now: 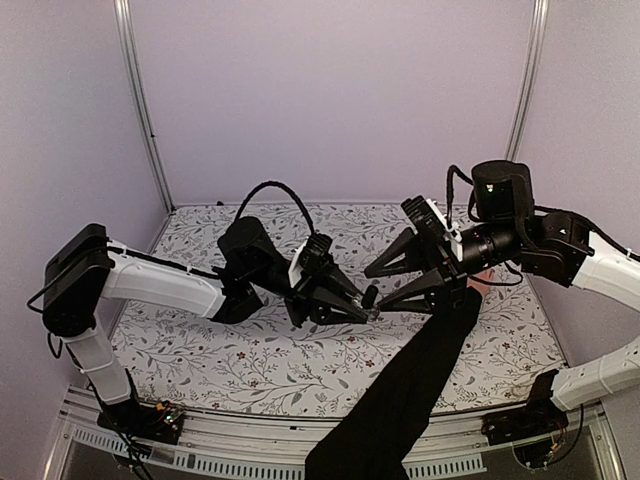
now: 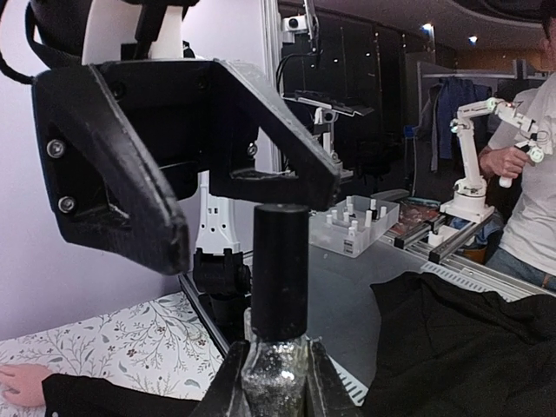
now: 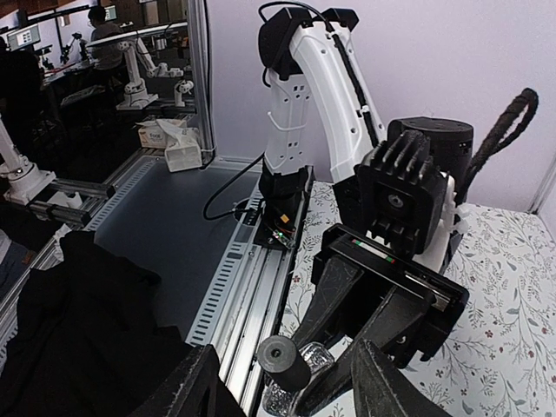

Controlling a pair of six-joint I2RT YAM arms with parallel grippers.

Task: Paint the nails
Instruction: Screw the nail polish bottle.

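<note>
A small glitter-filled bottle with a tall black cap is held by its glass body in my left gripper, which is shut on it above the middle of the table. My right gripper is open, with its two fingers standing either side of the cap and a gap on both sides. A human arm in a long black sleeve reaches in from the front. Its bare hand lies on the cloth under my right arm. The nails are too small to make out.
A floral cloth covers the table, with a metal rail along its near edge. Lilac walls close off the back and sides. The sleeve lies across the front right of the table. A person stands beyond the table.
</note>
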